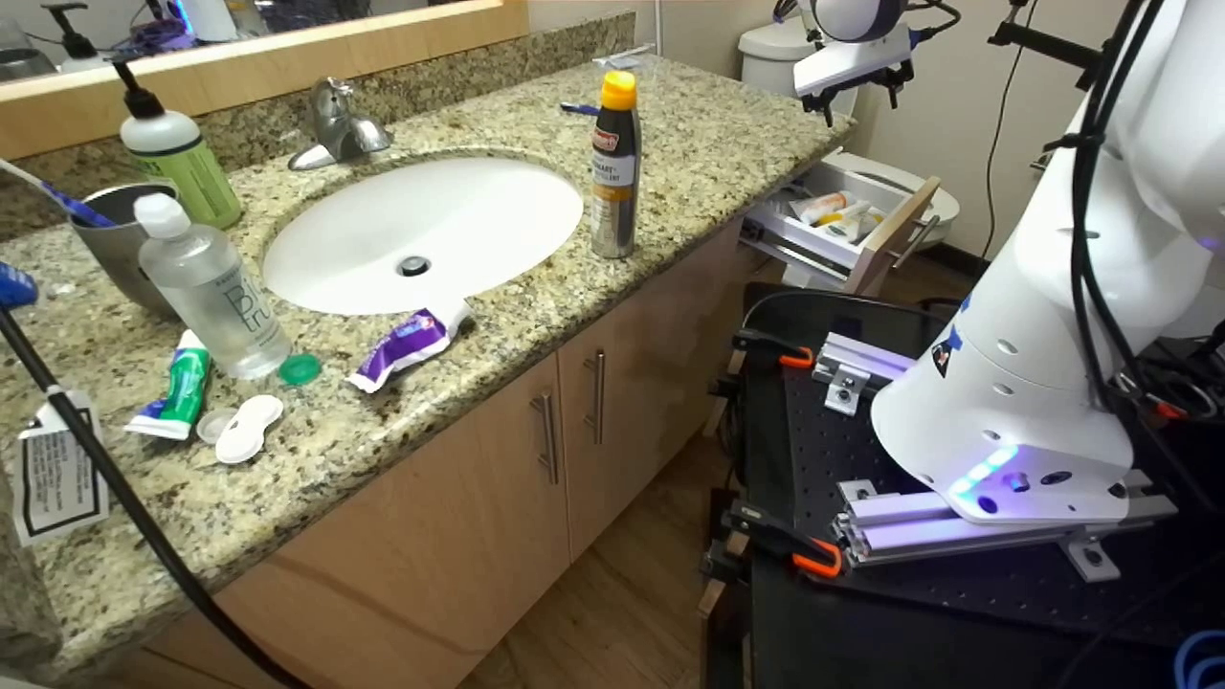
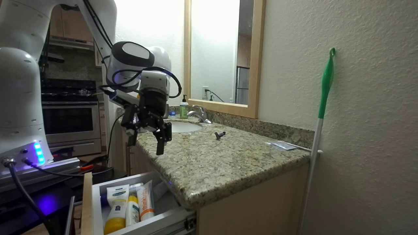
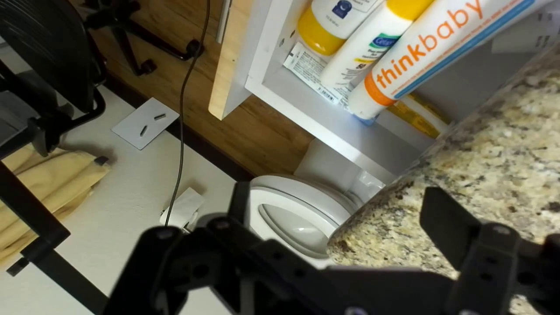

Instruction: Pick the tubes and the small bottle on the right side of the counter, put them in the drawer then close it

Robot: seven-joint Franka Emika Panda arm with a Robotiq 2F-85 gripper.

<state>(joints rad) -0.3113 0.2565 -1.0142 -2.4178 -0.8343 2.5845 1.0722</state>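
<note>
The drawer [image 2: 86, 202] [image 3: 306, 119] stands pulled out below the end of the counter. Inside it lie the tubes: a white tube with a yellow cap [image 2: 117, 202] [image 3: 321, 37] and a white-and-orange "thinkbaby" tube [image 2: 145, 199] [image 3: 420, 57]. Between these two rests the small bottle, white with a yellow top [image 2: 132, 210] [image 3: 363, 52]. My gripper [image 2: 146, 145] [image 1: 861, 103] hangs above the drawer, beside the counter's front edge, apart from all of them. Its fingers are spread wide in the wrist view, and nothing is held between them [image 3: 239, 197].
A tall grey can with an orange-yellow cap [image 1: 614, 182] stands near the sink [image 1: 431, 225]. On the granite counter [image 2: 209, 163] lie a small dark object [image 2: 219, 134] and a clear packet [image 2: 284, 145]. A toilet [image 3: 302, 218] sits past the drawer.
</note>
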